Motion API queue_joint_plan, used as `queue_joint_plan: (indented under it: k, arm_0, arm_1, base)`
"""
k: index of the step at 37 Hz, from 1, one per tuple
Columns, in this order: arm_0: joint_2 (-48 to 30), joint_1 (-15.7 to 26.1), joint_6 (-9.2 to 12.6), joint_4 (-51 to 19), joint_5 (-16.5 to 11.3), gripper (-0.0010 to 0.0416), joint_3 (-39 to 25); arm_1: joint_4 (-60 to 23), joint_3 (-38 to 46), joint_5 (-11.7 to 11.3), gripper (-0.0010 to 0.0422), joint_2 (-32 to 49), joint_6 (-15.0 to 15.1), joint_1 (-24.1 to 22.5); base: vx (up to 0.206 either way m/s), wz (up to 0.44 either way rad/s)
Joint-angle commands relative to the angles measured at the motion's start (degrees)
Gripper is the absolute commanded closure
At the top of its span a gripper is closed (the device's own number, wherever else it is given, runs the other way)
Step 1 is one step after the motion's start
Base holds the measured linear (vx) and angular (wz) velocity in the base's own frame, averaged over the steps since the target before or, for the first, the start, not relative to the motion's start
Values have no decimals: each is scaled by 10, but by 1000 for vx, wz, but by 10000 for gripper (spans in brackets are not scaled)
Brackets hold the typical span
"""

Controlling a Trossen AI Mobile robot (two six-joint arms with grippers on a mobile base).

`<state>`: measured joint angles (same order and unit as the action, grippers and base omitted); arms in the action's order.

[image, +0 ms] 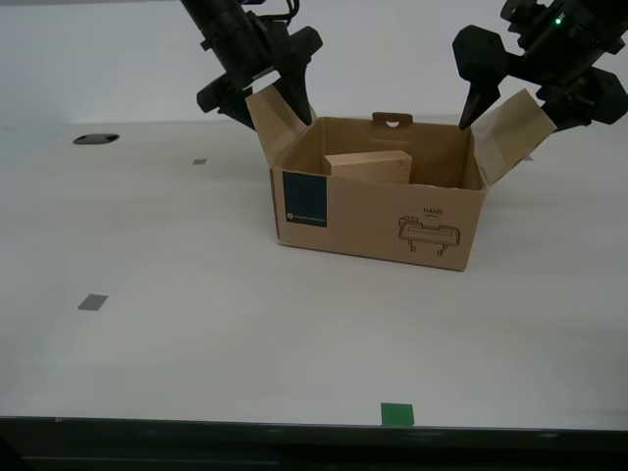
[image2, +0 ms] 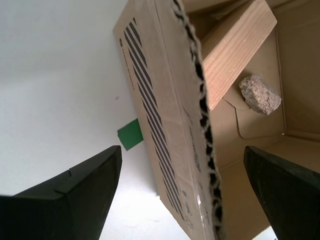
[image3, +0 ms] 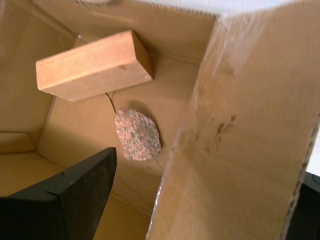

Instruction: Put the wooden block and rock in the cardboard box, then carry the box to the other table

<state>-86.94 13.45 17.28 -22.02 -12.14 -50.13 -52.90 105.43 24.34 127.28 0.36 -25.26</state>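
Note:
The cardboard box (image: 378, 221) stands open on an off-white table (image: 196, 334). Inside it the wooden block (image: 368, 165) leans against the back wall, also seen as wooden block (image3: 92, 65) and wooden block (image2: 235, 50). The rock (image3: 137, 134) lies on the box floor beside it, also seen as rock (image2: 260, 95); the exterior view hides it. My first gripper (image: 515, 123) (image3: 207, 165) is open astride the flap at the exterior view's right. My second gripper (image: 275, 118) (image2: 182, 150) is open astride the opposite flap. I cannot tell whether the pale surface beyond is the other table.
Grey tape marks (image: 93, 302) lie on the table, and a green one near its dark front edge. A dark hole (image: 95, 138) sits at the exterior view's far left. The same green tape mark (image2: 131, 134) shows just outside the box wall in the second wrist view.

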Motion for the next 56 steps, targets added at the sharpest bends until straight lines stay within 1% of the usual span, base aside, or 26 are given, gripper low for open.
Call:
queue_joint_plan:
  k: [1,4,11,15,16,21,23,27,32,34,38,41,47,49,50,53,55,56]
  arm_0:
    - [0,0,-3,1,-7,55,-5]
    - [-2,-4,-4,2,-17,55,-5]
    - [-19,-8,-8,-4,-17,55,-4]
    - [-24,-8,-7,-8,-17,55,-4]
    - [-24,-8,-2,-10,-17,55,-4]
    - [-23,-8,38,-15,-18,56,-4]
    - [-23,-8,49,-14,-18,55,-4]
    - [-23,-8,58,-15,-19,55,-4]
    - [-23,-7,77,-15,-47,60,-4]
    - [-23,-8,83,-15,-49,69,-4]
    - [-23,-8,83,-13,-49,102,-4]
    - [-23,-8,83,-13,-48,138,-4]
    - [-23,-7,83,-10,-48,222,-4]
    - [-23,-7,83,-9,-48,253,-4]
    - [-23,-7,83,-9,-48,270,-4]
    - [-23,-8,83,-8,-48,315,-4]
    - [-23,-7,83,-8,-48,341,-4]
    - [-23,-8,83,-7,-48,354,-4]
  arm_1:
    - [1,0,2,80,0,0,0]
    - [1,0,1,80,0,2,-4]
    - [6,-2,2,80,0,6,-12]
    - [11,-2,1,80,0,7,-16]
    - [12,-2,1,80,0,7,-17]
    - [13,-2,1,81,0,7,-17]
    - [13,-2,1,86,0,7,-17]
    - [12,-2,1,107,0,7,-18]
    - [13,-2,1,144,0,7,-18]
    - [13,-2,1,159,0,0,-18]
    - [15,-2,1,190,0,-7,-18]
    - [17,-2,1,212,0,-9,-18]
    - [26,-2,1,257,0,-16,-18]
    - [27,-2,-2,273,0,-24,-18]
    - [28,-2,-6,281,0,-30,-18]
    - [29,-2,-30,307,0,-44,-18]
    - [30,-2,-45,327,0,-45,-18]
    - [30,-2,-47,337,0,-45,-18]
  base:
    - [0,0]
    - [0,0]
    - [0,0]
    - [0,0]
    - [0,0]
    - [0,0]
    - [0,0]
    - [0,0]
    - [0,0]
    - [0,0]
    - [0,0]
    - [0,0]
    - [0,0]
    - [0,0]
    - [0,0]
    - [0,0]
    - [0,0]
    - [0,0]
